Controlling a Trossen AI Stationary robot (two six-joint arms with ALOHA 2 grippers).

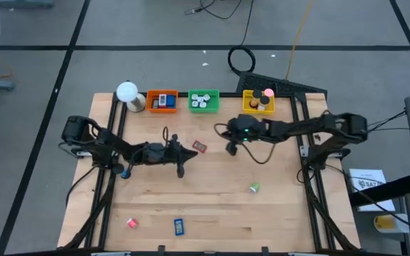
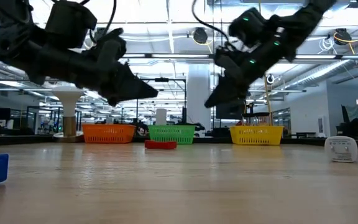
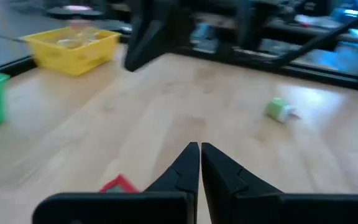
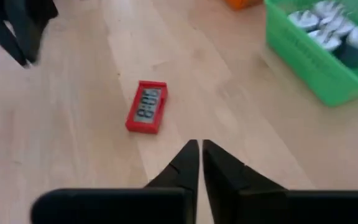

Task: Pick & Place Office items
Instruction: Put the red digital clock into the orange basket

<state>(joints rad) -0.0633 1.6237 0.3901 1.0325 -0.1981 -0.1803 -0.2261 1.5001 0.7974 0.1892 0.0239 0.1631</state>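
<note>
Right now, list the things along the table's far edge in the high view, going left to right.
White ball lamp → orange tray → green tray → yellow tray.

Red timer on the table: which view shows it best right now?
Right wrist view: the red timer lies flat in full view, its display readable as digits. The high view shows a small red rectangle, the low view only its edge, the left wrist view just a corner.
</note>
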